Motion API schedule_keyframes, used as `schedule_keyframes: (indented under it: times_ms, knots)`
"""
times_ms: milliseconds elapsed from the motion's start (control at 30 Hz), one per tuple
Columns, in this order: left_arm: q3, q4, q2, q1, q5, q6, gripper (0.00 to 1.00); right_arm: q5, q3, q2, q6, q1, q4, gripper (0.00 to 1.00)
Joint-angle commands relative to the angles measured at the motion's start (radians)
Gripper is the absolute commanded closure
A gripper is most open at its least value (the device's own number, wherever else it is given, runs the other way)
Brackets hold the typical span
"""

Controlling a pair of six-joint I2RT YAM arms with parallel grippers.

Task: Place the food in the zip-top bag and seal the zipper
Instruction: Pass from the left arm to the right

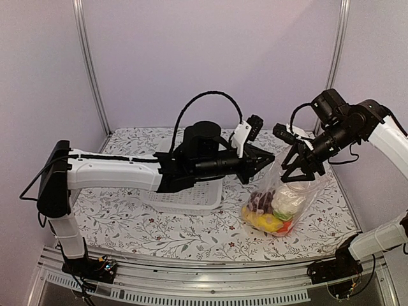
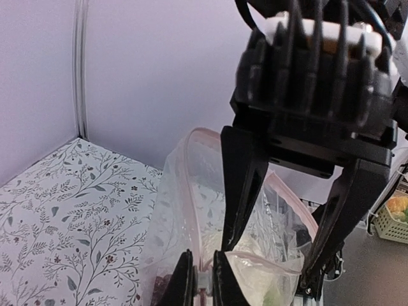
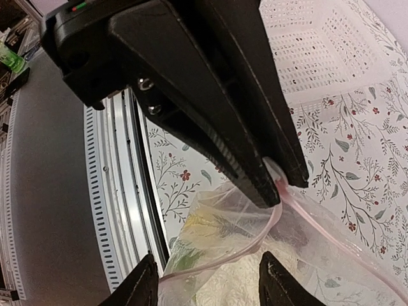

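Observation:
The clear zip-top bag [image 1: 284,197] stands on the table, right of centre, with its mouth up. The food lies inside it: purple grapes [image 1: 259,201], white cauliflower [image 1: 289,199], yellow pieces [image 1: 263,221] and a red-orange piece [image 1: 285,226]. My left gripper [image 1: 265,162] is shut on the pinkish zipper [image 2: 191,191] at the mouth's left end, and the right wrist view shows that grip [image 3: 278,176]. My right gripper [image 1: 299,171] is open; its fingers [image 3: 144,284] straddle the still-open mouth rim, and the zipper [image 3: 322,213] curves between them.
A white lattice basket [image 1: 191,195] sits behind the left arm's wrist, left of the bag; it also shows in the right wrist view [image 3: 319,51]. The metal rail of the table's front edge [image 3: 124,191] runs near the bag. The tablecloth [image 1: 191,229] is flower-patterned.

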State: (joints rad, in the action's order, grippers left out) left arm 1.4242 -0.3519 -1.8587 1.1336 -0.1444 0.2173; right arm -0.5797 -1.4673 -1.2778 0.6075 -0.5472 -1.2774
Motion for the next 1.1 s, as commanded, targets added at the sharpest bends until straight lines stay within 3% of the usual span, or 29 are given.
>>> schedule_keyframes:
  times_ms: [0,233,500,667,967,1000,1067]
  knots:
    - [0.002,0.017,0.056,-0.014,0.023,0.022,0.97,0.053,-0.026,-0.040,-0.051,-0.011,0.048,0.48]
    - [0.010,0.063,0.056,-0.014,0.052,0.019,0.97,-0.041,-0.124,-0.050,-0.026,-0.016,-0.018,0.42]
    - [0.021,0.090,0.056,-0.017,0.100,0.039,0.98,0.023,-0.067,-0.060,-0.048,-0.036,0.042,0.37]
    - [0.031,0.094,0.066,-0.018,0.085,0.047,0.98,0.156,-0.041,-0.068,-0.085,-0.036,0.104,0.51]
    - [-0.040,0.044,0.113,-0.018,0.050,0.041,0.94,0.164,-0.059,-0.071,-0.103,-0.041,0.145,0.90]
    - [-0.056,0.036,0.121,-0.020,0.049,0.038,0.89,0.164,-0.059,-0.071,-0.104,-0.044,0.147,0.95]
    - [-0.097,0.007,0.138,-0.020,0.044,0.022,0.68,0.163,-0.060,-0.071,-0.106,-0.048,0.153,0.98]
